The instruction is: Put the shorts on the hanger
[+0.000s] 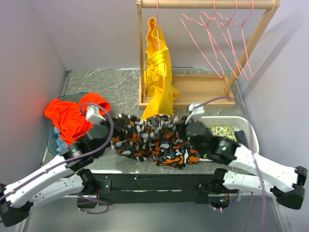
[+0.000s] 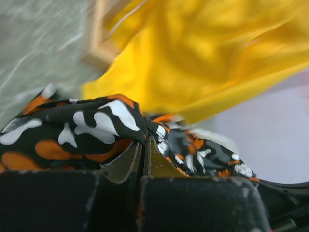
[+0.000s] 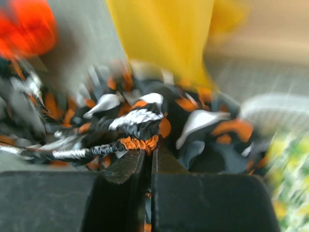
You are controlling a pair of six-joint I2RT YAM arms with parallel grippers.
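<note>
Although both wrist views are partly blurred, you can see that each pincer is closed tight on the shorts (image 1: 154,140). The left pincer (image 2: 145,141) pinches a fold at their left end, and the right pincer (image 3: 148,149) bites a gathered edge at their right end. The shorts stretch between the two, over the tabletop (image 1: 111,84); whether they touch it, you cannot tell. Behind them a yellow garment (image 1: 159,72) hides part of the wooden rack (image 1: 207,4), where the pink hangers (image 1: 217,43) hang, well apart from the shorts.
</note>
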